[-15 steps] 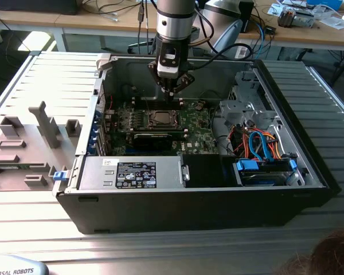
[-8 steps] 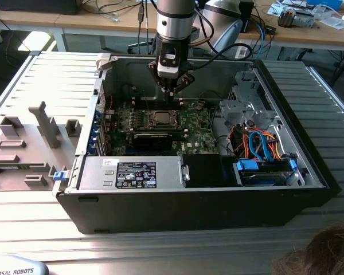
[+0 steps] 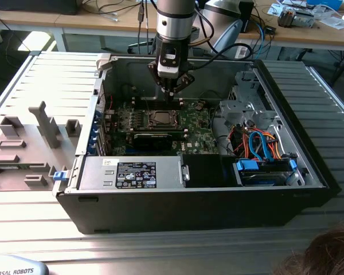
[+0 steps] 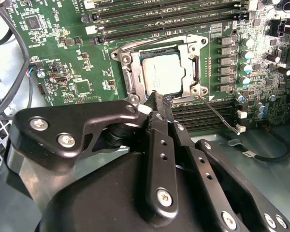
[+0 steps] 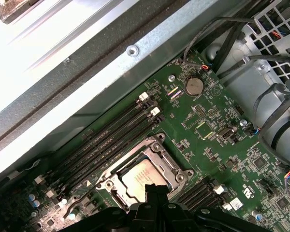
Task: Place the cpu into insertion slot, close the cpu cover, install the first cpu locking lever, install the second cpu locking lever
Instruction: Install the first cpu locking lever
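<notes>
Nearest the exterior camera I see the top of one person's head of hair, well on the near side of the socket. Next comes the one open computer case. Just inside its near wall sit one silver power supply and one blue drive bay. Both are nearer than the socket, and the bay is off to the exterior view's right. A bundle of orange and blue cables lies just past the bay.

One green circuit board lies flat on the case floor and carries the one socket. One chip sits in the socket, silver top up. One cover lies flat over it, framing it through its window. In the first wrist view I count four long memory slots beside the socket and one coin battery well apart from it.

I make out two thin wire levers. One runs along an edge of the socket. The other angles away from a socket corner.

My one gripper points down at the socket's rim, its fingers pressed together to a point. I cannot tell whether the tip touches the cover.

Outside the case, toward the exterior view's left of the socket, lies one grey jig plate. Farthest beyond the socket stands one wooden desk.
</notes>
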Controlling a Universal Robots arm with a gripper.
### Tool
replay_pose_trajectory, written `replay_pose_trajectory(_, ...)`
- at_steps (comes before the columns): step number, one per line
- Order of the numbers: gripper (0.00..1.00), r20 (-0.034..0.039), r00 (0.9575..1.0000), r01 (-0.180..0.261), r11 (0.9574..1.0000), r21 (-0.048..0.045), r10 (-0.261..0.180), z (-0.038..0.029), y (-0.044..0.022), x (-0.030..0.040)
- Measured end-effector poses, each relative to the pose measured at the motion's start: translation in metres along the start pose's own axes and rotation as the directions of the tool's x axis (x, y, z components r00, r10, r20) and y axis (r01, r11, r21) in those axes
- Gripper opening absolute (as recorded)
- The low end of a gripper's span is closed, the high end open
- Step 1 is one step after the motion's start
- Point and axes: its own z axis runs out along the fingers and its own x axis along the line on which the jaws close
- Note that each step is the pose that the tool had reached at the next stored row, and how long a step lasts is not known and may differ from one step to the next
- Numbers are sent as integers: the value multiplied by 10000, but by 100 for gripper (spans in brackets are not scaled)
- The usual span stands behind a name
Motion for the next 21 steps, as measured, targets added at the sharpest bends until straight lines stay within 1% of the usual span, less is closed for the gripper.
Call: replay_pose_trajectory(21, 11, 5, 9999, 127, 9999, -4, -127, 0, 0, 0)
